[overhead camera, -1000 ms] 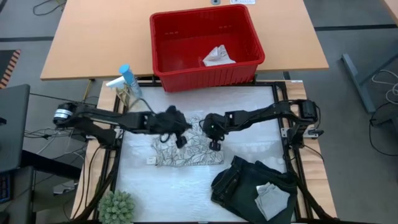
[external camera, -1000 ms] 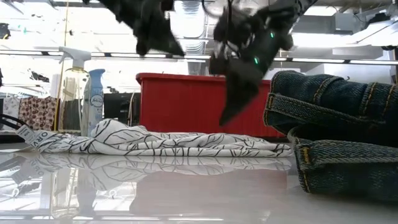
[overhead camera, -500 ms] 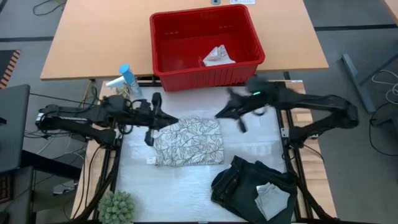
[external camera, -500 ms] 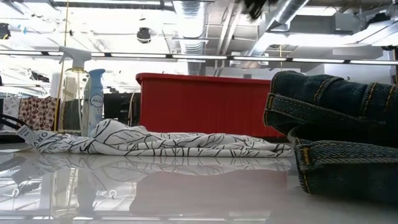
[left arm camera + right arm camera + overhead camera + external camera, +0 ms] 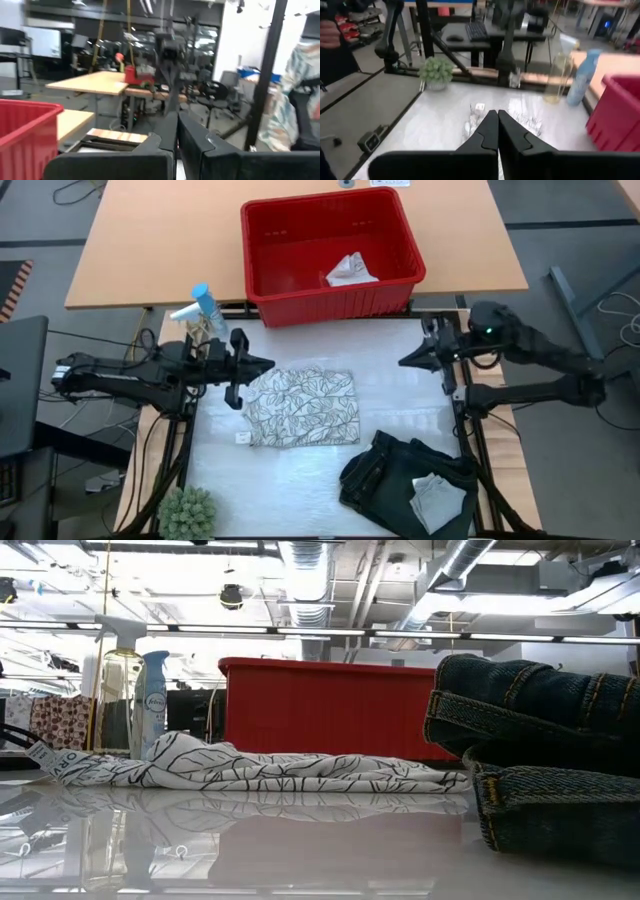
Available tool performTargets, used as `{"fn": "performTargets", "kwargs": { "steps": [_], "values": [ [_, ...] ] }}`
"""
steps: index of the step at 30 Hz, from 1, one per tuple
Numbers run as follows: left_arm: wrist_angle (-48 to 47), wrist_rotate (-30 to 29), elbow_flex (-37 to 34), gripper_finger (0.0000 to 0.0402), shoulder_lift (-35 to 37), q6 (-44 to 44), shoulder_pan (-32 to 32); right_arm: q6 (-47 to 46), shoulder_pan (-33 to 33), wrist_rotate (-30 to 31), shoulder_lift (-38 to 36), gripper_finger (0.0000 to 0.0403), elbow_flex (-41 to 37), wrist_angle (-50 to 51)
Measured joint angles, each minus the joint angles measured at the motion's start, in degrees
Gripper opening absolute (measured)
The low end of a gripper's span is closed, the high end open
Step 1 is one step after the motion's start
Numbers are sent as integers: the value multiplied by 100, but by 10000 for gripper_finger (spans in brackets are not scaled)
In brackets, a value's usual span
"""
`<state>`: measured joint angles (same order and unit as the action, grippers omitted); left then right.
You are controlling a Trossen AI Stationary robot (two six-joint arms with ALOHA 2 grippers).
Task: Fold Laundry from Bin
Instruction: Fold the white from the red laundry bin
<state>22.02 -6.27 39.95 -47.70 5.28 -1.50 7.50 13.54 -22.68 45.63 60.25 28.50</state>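
The white-grey leaf-patterned cloth (image 5: 300, 408) lies folded flat on the white table top, also seen in the low view (image 5: 250, 772). A dark folded garment (image 5: 395, 472) lies at the near right with a small whitish cloth (image 5: 437, 498) on top of it. The red bin (image 5: 330, 245) stands at the far edge with a pale cloth (image 5: 350, 271) inside. My left gripper (image 5: 268, 363) hangs shut above the cloth's far left corner. Near the table's right edge my right gripper (image 5: 403, 363) is up in the air, shut. Neither holds anything.
Two spray bottles (image 5: 203, 310) stand at the far left corner and a small green plant (image 5: 188, 513) at the near left. A small white tag (image 5: 243, 438) lies beside the leaf cloth. Bare table top shows between the leaf cloth and the dark garment.
Both grippers have risen from over the leaf-patterned cloth and drawn apart, the left toward the table's left edge, the right toward its right edge, both tipping up toward level. The cloth has stayed folded where it lay.
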Motion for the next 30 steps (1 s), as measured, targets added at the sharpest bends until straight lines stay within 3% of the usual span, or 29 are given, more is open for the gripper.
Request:
{"fn": "performTargets", "kwargs": {
  "steps": [8,16,21,27,30],
  "values": [
    [196,-142,-180,0,2,137,-1,-1150,-80,-8,-851,27,-1883,-2330],
    [-397,-120,-180,0,-37,410,-2,-2071,-64,23,-1201,28,-2728,-2573],
    [-482,22,-182,0,-639,1050,-27,-3384,-139,98,-830,28,-3162,-2559],
    [-416,73,-182,0,-1410,1540,-37,-3692,-320,274,57,34,-3427,-2560],
    [-446,-141,-182,3,-1765,1777,-32,-3915,-387,798,539,56,-3418,-2628]
  ]
}}
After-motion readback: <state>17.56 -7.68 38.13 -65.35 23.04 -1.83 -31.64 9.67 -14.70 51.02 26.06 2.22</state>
